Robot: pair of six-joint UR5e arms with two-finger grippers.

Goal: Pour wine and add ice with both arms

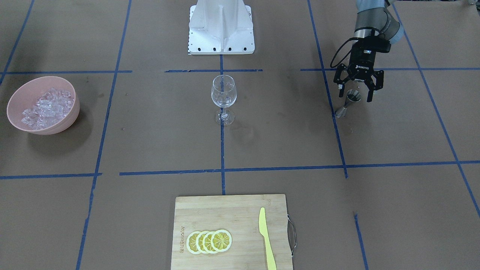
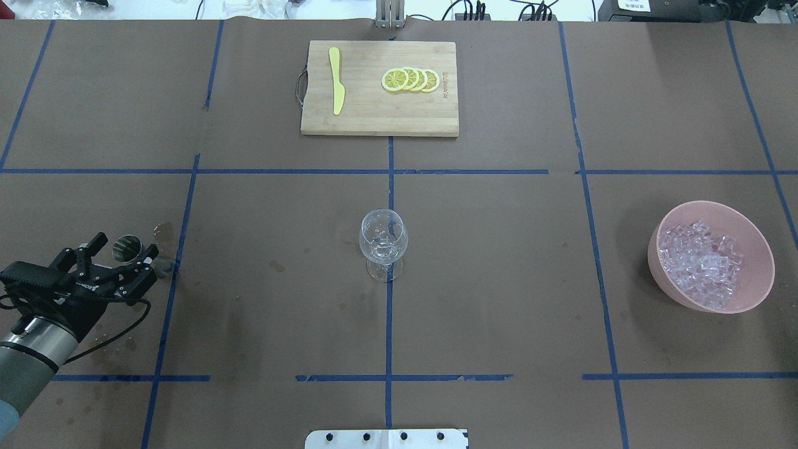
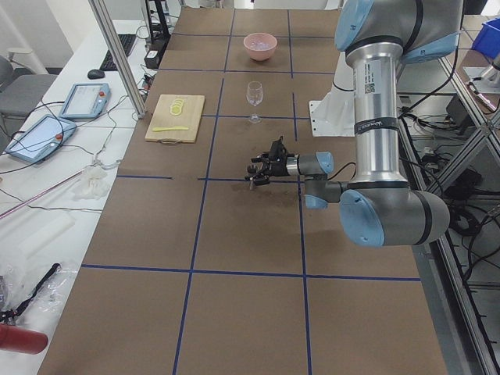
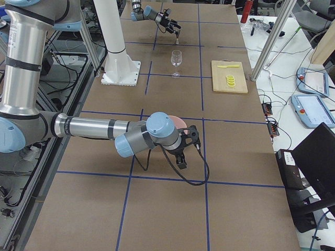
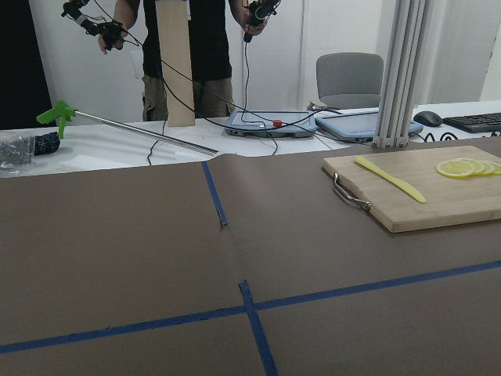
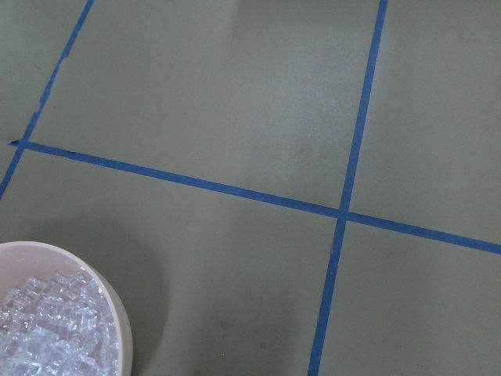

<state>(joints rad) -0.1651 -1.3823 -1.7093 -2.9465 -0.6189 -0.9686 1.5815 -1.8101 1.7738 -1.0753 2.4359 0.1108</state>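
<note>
My left gripper (image 1: 355, 95) (image 2: 123, 260) is open, its fingers on either side of a small metal jigger (image 1: 349, 102) (image 2: 128, 247) that stands upright on the table. I cannot make out any wine in it. A clear wine glass (image 1: 223, 93) (image 2: 383, 240) stands at the table's middle, with glints inside that I cannot identify. The ice (image 1: 47, 107) (image 2: 701, 262) lies heaped in a pink bowl (image 1: 71, 112) (image 2: 757, 274). My right gripper (image 4: 182, 158) shows only in the exterior right view, raised near the bowl; it is open. The right wrist view shows the ice (image 6: 47, 329).
A wooden cutting board (image 1: 225, 210) (image 2: 368, 118) holds lemon slices (image 1: 209, 241) and a yellow knife (image 1: 267, 238) at the operators' side. The white pedestal (image 1: 221, 28) stands at the robot's side. Damp spots (image 2: 163, 232) mark the paper near the jigger.
</note>
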